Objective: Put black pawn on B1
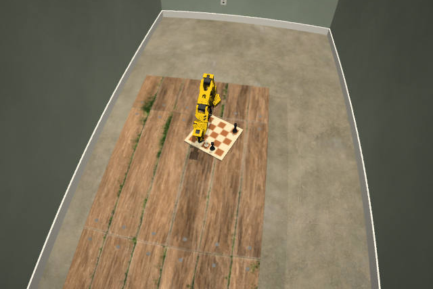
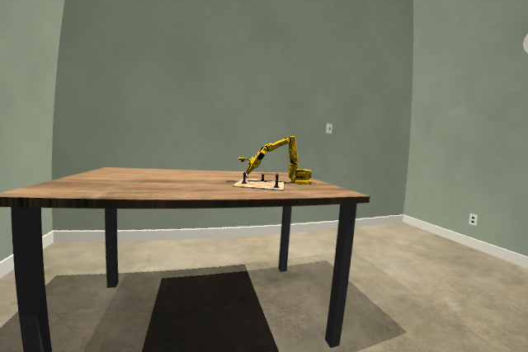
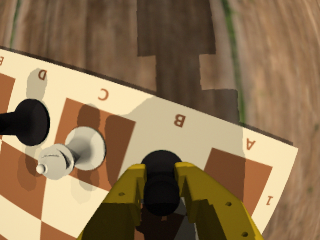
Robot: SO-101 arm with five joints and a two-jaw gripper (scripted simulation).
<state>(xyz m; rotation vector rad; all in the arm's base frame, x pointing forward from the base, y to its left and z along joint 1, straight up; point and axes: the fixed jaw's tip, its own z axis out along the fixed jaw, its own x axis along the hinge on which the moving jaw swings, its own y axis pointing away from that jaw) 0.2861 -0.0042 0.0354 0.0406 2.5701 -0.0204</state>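
Observation:
In the wrist view my yellow gripper (image 3: pixel 162 183) is shut on the black pawn (image 3: pixel 162 182), whose round head shows between the two fingers. It hangs over the board's edge row, below the letter B, between the C and A columns. I cannot tell whether its base touches the board. A white piece (image 3: pixel 74 154) stands on the C column just left of the fingers, and a black piece (image 3: pixel 26 122) stands on the D column. In the top view the gripper (image 1: pixel 199 137) is at the near-left corner of the chessboard (image 1: pixel 214 135).
Another black piece (image 1: pixel 235 127) stands near the board's far right edge. The arm's base (image 2: pixel 302 176) sits behind the board on the wooden table. Open table top lies just beyond the board's A–D side.

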